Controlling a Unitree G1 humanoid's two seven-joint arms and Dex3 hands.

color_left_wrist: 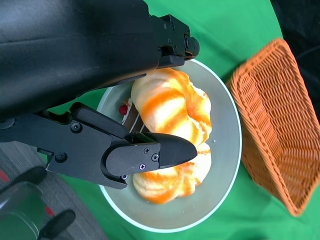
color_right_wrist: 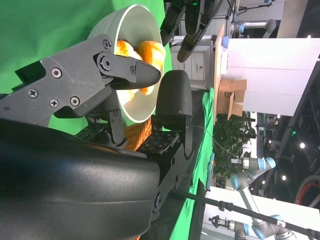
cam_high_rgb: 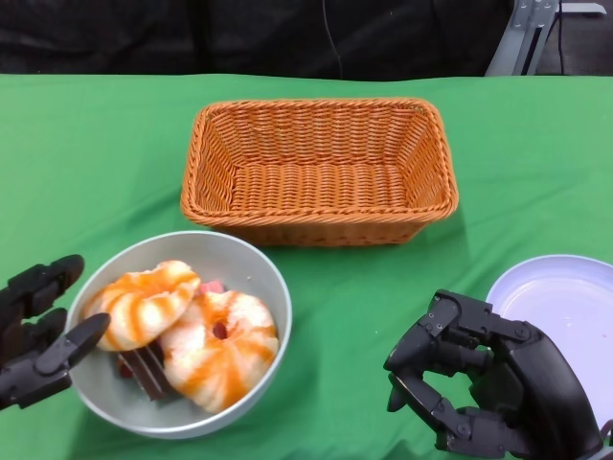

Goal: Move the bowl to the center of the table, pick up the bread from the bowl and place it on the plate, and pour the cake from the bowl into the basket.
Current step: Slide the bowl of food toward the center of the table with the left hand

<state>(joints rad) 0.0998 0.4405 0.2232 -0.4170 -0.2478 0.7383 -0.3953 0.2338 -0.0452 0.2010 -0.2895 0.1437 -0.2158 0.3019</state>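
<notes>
Left hand (cam_high_rgb: 38,335): fingers apart, holding nothing, one fingertip at the rim of the bowl (cam_high_rgb: 251,268), which sits just to its right. Bowl contents: two orange-striped breads (cam_high_rgb: 187,331) side by side, with a dark cake piece (cam_high_rgb: 146,369) tucked under them (the left wrist view shows a red bit on the cake that the head view barely gives). Basket (cam_high_rgb: 319,172): orange wicker, beyond the bowl, well ahead of both hands. Right hand (cam_high_rgb: 479,383): fingers curled inward, nothing in them, resting apart from the bowl, with the white plate (cam_high_rgb: 565,297) just to its right. Surface: green cloth (cam_high_rgb: 96,153). The right wrist view alone shows the room beyond the table: white furniture, cardboard boxes, a plant, another robot arm.
</notes>
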